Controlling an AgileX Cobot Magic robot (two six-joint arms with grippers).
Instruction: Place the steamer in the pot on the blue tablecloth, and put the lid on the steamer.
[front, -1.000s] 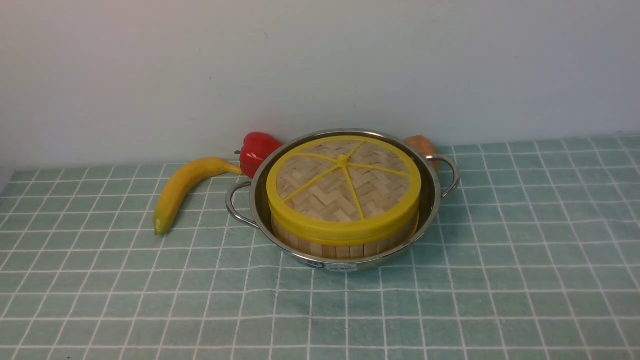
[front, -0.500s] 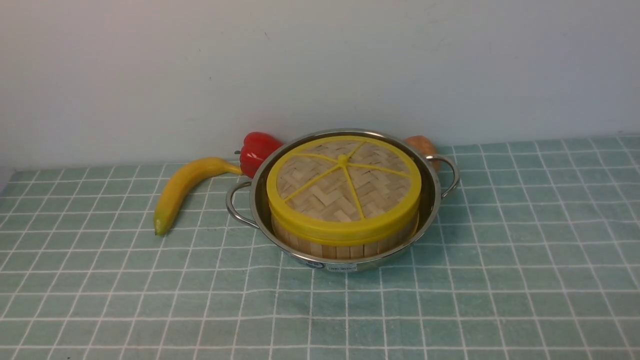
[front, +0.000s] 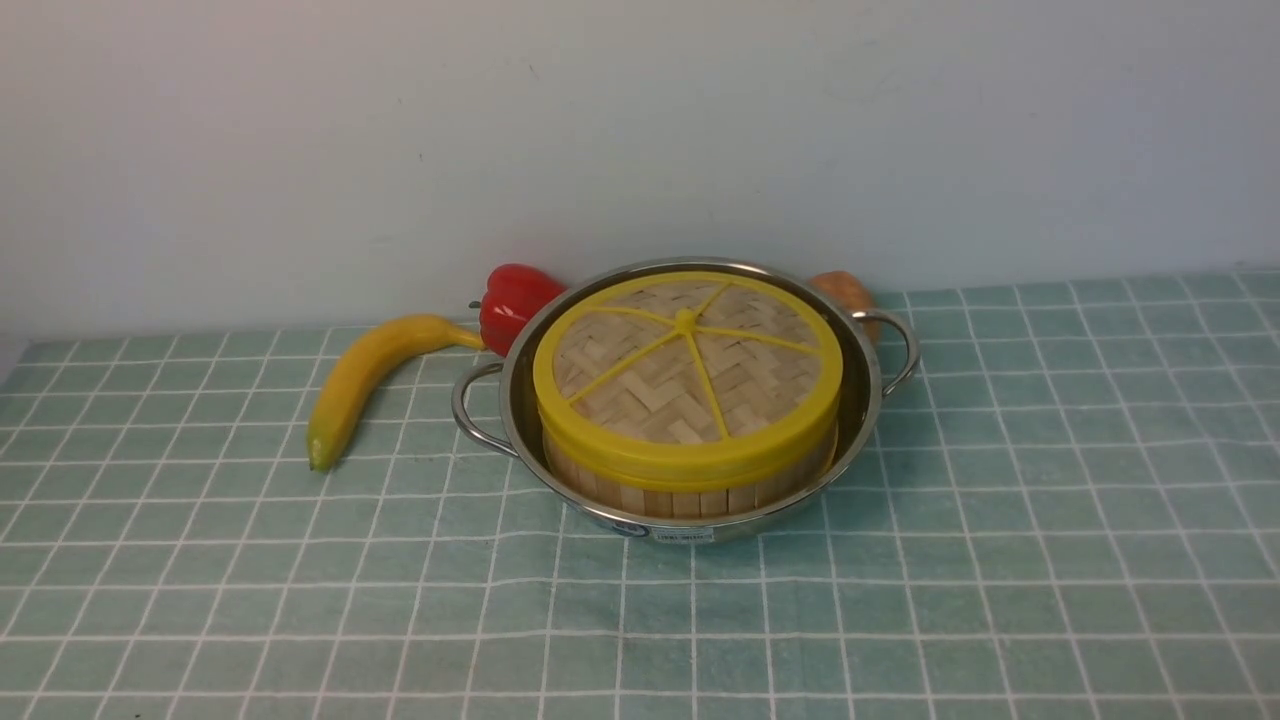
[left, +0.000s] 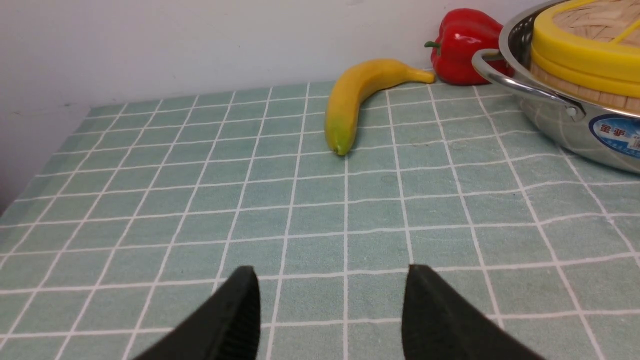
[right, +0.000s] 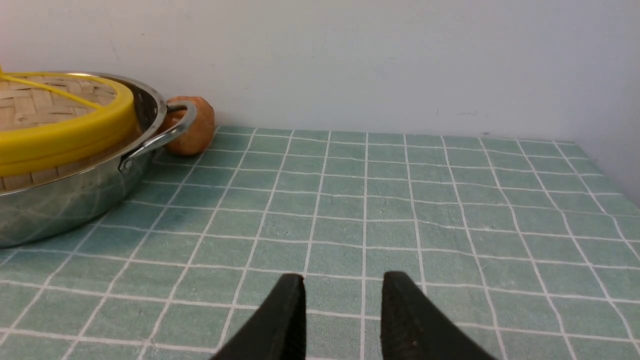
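On the blue tablecloth (front: 1000, 520) stands the shiny steel pot (front: 860, 410), with the bamboo steamer (front: 690, 495) sitting inside it. The woven lid (front: 687, 375) with its yellow rim and spokes lies flat on top of the steamer. Neither arm shows in the front view. My left gripper (left: 330, 272) hovers open over bare cloth, well off the pot (left: 575, 120) and its lid (left: 585, 50). My right gripper (right: 343, 277) is open too, empty, over cloth on the pot's (right: 75, 200) other side, with the lid (right: 60, 125) at the edge of its view.
A yellow banana (front: 365, 375) lies left of the pot, a red bell pepper (front: 515, 300) stands behind it by the wall, and a brown round item (front: 845, 292) sits behind the right handle. The wall runs close behind the pot.
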